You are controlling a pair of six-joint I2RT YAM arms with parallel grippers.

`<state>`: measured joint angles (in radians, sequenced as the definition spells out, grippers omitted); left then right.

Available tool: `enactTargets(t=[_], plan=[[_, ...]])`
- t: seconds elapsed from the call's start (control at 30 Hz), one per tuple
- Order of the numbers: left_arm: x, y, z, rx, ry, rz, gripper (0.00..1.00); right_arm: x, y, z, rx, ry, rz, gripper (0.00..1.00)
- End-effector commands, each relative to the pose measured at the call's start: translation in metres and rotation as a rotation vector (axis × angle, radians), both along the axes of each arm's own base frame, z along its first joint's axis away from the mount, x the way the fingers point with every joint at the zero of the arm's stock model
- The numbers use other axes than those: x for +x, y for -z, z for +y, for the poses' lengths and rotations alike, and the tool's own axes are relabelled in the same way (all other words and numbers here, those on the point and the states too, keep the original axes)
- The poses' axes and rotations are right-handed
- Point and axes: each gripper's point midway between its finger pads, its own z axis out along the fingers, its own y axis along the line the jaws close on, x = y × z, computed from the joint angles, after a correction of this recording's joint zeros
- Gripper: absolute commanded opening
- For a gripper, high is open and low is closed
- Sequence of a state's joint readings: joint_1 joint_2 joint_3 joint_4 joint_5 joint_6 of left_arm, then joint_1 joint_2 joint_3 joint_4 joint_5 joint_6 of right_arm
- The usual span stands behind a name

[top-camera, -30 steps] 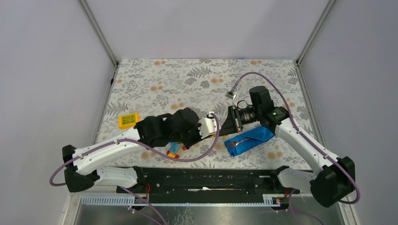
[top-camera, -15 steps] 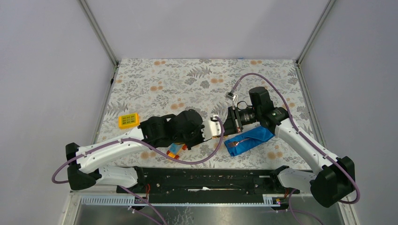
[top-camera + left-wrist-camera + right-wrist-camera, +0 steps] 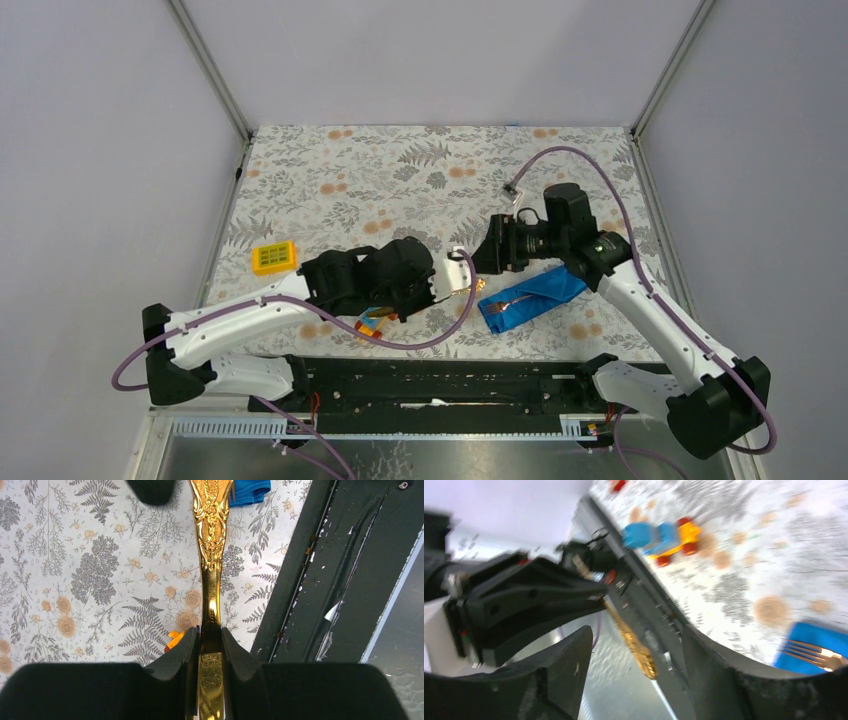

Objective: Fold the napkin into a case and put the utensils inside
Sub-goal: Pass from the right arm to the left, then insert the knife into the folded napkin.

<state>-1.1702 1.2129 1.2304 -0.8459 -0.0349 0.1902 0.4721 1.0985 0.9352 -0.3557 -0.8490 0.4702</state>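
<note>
My left gripper (image 3: 458,275) (image 3: 210,632) is shut on a golden knife (image 3: 211,555). Its ornate handle sticks out ahead of the fingers and its other end sticks out behind them. My right gripper (image 3: 487,255) (image 3: 636,635) is open, and the tip of the knife's handle (image 3: 639,652) hangs just in front of its spread fingers without touching them. The blue napkin (image 3: 532,293) (image 3: 809,635) lies folded on the table below the right wrist. The golden fork (image 3: 512,301) (image 3: 816,652) lies on the napkin, tines showing.
A blue-and-orange toy car (image 3: 372,322) (image 3: 660,537) sits under the left arm near the front edge. A yellow block (image 3: 275,257) lies at the left. The black rail (image 3: 450,375) (image 3: 320,580) runs along the near edge of the flowered tablecloth (image 3: 400,180).
My right gripper has opened, let go of the knife handle and drawn back a little to the right. The left gripper still holds the knife and has hardly moved.
</note>
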Motion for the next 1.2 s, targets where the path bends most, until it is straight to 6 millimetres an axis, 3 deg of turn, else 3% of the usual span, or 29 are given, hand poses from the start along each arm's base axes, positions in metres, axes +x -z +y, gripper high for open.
enactTargets(t=[0.0,0.1,0.17,0.23,0.3,0.53,0.67,0.8,1.17], plan=[[0.010,-0.002,-0.007,-0.033,-0.074,-0.015,0.00,0.066,-0.005,-0.057,-0.227,0.419,-0.116,0.77],[0.009,0.010,-0.020,-0.041,-0.101,0.042,0.00,0.099,0.010,-0.145,-0.515,0.766,-0.076,0.84],[0.006,0.020,-0.037,-0.050,-0.108,0.109,0.00,0.107,0.016,-0.197,-0.701,0.924,-0.064,0.91],[0.002,0.030,-0.057,-0.047,-0.105,0.183,0.00,0.107,0.012,-0.229,-0.828,1.026,-0.092,0.95],[-0.002,0.041,-0.076,-0.048,-0.106,0.256,0.00,0.101,-0.004,-0.245,-0.860,1.095,-0.152,0.98],[-0.002,0.085,-0.121,0.035,-0.080,0.379,0.00,0.069,-0.089,-0.249,-0.646,1.171,-0.460,1.00],[0.002,0.102,-0.138,0.080,-0.095,0.418,0.00,0.049,-0.114,-0.237,-0.495,1.157,-0.553,1.00],[0.004,0.117,-0.152,0.113,-0.108,0.456,0.00,0.032,-0.116,-0.231,-0.402,1.155,-0.595,1.00],[0.015,0.141,-0.182,0.133,-0.141,0.505,0.00,0.025,-0.094,-0.221,-0.405,1.093,-0.536,1.00]])
